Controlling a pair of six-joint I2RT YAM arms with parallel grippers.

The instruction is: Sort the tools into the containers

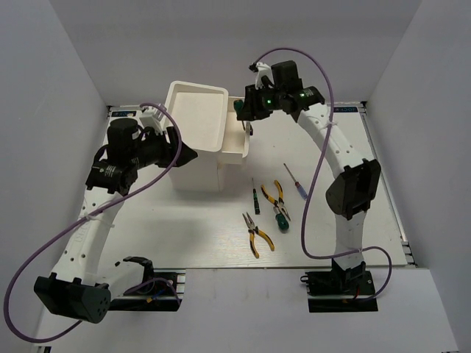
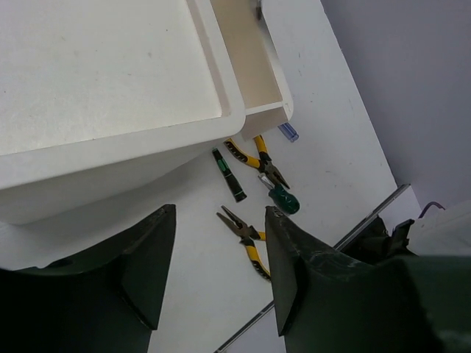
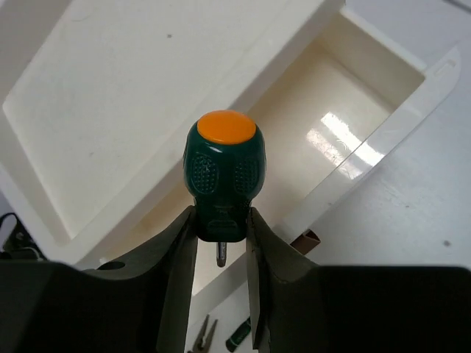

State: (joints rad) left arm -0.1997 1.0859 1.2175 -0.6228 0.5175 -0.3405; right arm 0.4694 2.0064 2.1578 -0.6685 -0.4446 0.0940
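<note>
My right gripper (image 1: 242, 111) is shut on a stubby green-handled screwdriver with an orange cap (image 3: 223, 173) and holds it above the open top drawer (image 3: 331, 118) of the tall white box (image 1: 197, 118). My left gripper (image 1: 188, 156) is open and empty beside the box's left front; through its fingers (image 2: 219, 213) I see the table. On the table lie a thin dark-green screwdriver (image 1: 255, 195), two yellow-handled pliers (image 1: 274, 193) (image 1: 257, 234), another stubby green screwdriver (image 1: 280, 217) and a thin blue-handled screwdriver (image 1: 296, 182).
The box's rimmed top (image 2: 110, 66) is bare. The open drawer (image 1: 234, 137) juts out to the right of the box, a brown knob (image 3: 307, 238) on its front. Grey walls close in on both sides. The table's front edge (image 1: 294, 266) lies near the arm bases.
</note>
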